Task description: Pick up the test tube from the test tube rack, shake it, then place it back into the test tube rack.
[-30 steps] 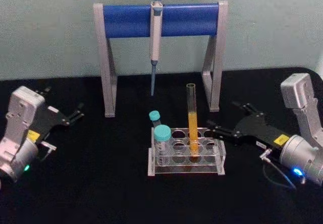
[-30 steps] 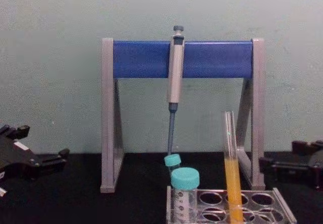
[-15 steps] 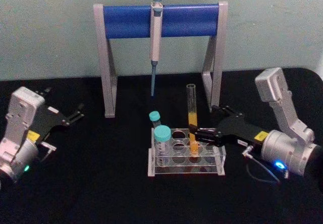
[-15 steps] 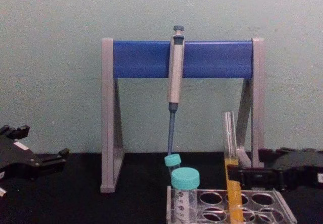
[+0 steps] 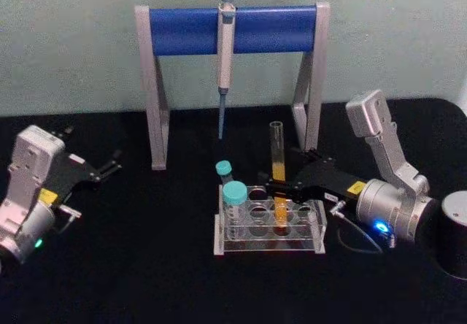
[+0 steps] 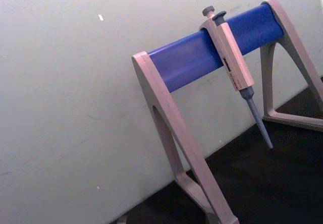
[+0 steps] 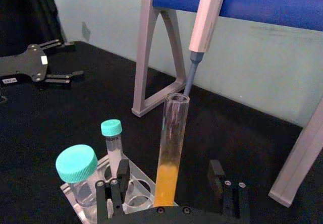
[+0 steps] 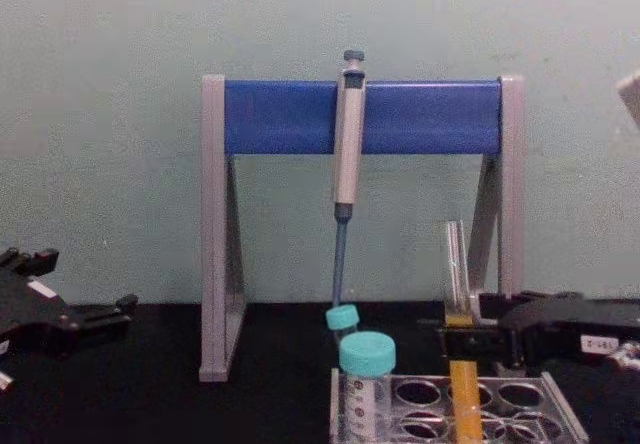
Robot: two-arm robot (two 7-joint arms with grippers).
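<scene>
The test tube (image 5: 277, 156), tall clear glass with orange-yellow liquid in its lower part, stands upright in a back hole of the test tube rack (image 5: 268, 245). My right gripper (image 5: 279, 187) reaches in from the right at the level of the liquid. In the right wrist view the test tube (image 7: 172, 138) rises between the two fingers (image 7: 122, 172), which stand wide apart and clear of the glass, so the right gripper (image 7: 170, 176) is open. The chest view shows the tube (image 8: 457, 264) above the right gripper (image 8: 468, 342) and rack (image 8: 560, 409). My left gripper (image 5: 95, 152) rests open at the far left.
A tall grey stand with a blue crossbar (image 5: 233, 28) rises behind the rack, with a pipette (image 5: 225, 54) hanging from it. Two teal-capped vials (image 5: 234, 196) occupy the rack's left holes. A dark cylinder (image 5: 454, 230) sits at the right edge.
My right gripper has moved left from beside the rack until its open fingers straddle the test tube. The tube, the rack and the left arm have not moved.
</scene>
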